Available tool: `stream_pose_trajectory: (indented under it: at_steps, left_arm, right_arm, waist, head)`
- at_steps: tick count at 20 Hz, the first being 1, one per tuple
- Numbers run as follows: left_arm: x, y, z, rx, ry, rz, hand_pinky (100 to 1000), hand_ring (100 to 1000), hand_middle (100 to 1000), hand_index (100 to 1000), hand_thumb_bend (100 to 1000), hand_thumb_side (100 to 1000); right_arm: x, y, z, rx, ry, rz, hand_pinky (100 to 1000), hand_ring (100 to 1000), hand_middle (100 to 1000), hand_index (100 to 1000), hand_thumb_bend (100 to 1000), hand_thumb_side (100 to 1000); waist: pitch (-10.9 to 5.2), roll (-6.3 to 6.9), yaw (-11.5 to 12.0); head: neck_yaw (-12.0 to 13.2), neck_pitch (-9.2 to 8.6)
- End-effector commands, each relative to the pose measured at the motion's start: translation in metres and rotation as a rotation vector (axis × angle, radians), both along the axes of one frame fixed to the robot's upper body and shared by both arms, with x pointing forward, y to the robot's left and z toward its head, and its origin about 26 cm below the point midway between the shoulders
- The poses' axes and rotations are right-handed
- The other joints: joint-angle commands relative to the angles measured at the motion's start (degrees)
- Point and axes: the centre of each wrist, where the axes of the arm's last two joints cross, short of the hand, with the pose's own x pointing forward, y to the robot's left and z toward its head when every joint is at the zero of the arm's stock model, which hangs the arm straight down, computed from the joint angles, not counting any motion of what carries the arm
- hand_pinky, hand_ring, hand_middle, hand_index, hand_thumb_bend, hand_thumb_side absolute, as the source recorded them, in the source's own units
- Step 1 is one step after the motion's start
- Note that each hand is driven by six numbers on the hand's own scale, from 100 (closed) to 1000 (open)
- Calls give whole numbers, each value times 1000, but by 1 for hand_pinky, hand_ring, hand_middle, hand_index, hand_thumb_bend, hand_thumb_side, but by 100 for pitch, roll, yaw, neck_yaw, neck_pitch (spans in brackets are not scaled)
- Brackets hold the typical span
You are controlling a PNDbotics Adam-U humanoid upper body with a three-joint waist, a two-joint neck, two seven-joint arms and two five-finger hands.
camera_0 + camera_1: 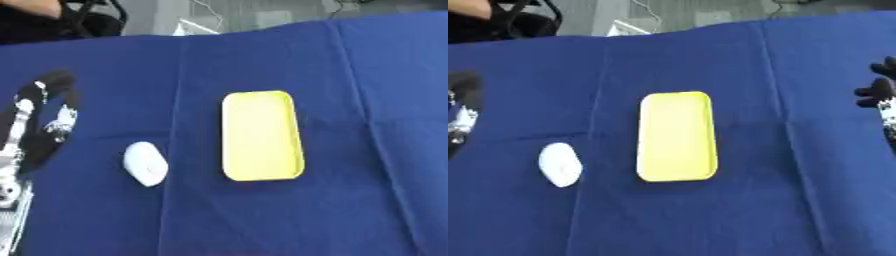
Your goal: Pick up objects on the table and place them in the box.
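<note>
Overhead view of the work surface. A table draped in a blue cloth (350, 75) fills nearly the whole frame; the cloth shows long creases running from top to bottom.

Two objects lie on the cloth. One yellow box (262, 135), a shallow rectangular tray with rounded corners, sits at the centre of the frame with its long side running top to bottom; nothing lies inside it. One white oval object (145, 163), smooth and rounded, rests on the cloth to the lower left of the box, near it but apart from it, and touched by no hand.

Two robot hands appear, one at each side edge. The left hand (44, 117) enters at the left edge of the left eye view, at mid-height, black with silver parts, its fingers pointing toward the top of the frame, relaxed and grasping nothing; it stands to the upper left of the white object, apart from it. The right hand (881, 90) shows only as dark fingertips at the right edge of the right eye view, well apart from the box; whether it is released or clenched cannot be told.
</note>
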Motion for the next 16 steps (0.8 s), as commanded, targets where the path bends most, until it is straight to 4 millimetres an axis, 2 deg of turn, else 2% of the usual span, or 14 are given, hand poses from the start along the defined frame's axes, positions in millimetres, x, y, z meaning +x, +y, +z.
stream_pose_trajectory:
  at_steps: [1,16]
  left_arm:
    - [-1,1,10,22,-28,-7,891,776,794,899,287,775]
    - [0,0,10,26,-27,-12,892,778,795,898,286,775]
  right_arm:
    - [0,-1,8,-9,-27,-4,668,692,861,958,355,785]
    - [0,-1,8,-9,-26,-2,669,692,862,958,353,785]
  waist:
    - [-62,-15,-1]
    - [-65,-17,9]
  head:
    - [-52,-51]
    - [-61,-55]
